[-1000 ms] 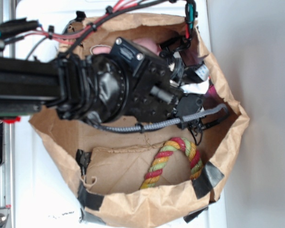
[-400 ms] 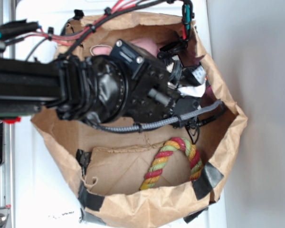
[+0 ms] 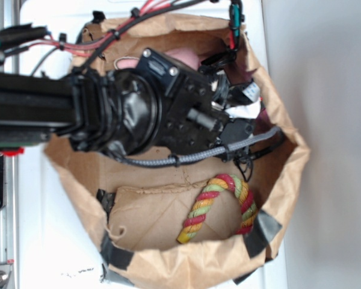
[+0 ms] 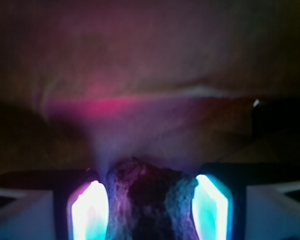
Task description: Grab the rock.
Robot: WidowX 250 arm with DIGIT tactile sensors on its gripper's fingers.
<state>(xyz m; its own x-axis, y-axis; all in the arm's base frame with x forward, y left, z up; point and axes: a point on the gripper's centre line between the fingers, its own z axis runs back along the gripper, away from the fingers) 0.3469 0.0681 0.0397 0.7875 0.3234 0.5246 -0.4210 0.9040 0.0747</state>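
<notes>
In the wrist view the rock [image 4: 149, 200] sits squarely between the two glowing fingers [image 4: 89, 210] of the gripper [image 4: 149, 210], a rough dark lump whose flanks appear to meet the lit pads on both sides, so the jaws look closed against it (the dim, tinted light leaves a thin contact line hard to confirm on the left). Beyond it only a murky brown surface shows, likely the inside of the paper bag [image 3: 192, 265]. From the exterior view the arm [image 3: 126, 114] reaches deep into that bag and hides the rock completely; a pink plush toy [image 3: 183, 57] peeks out above the wrist and a striped rope toy [image 3: 219, 201] lies on the bag floor, well apart from the fingers. As a judgement, the reaching and closing part of the task seems done, with the rock apparently pinched. What remains is proving the hold: lifting it clear of the bag's contents without the uneven stone slipping from the smooth pads.
</notes>
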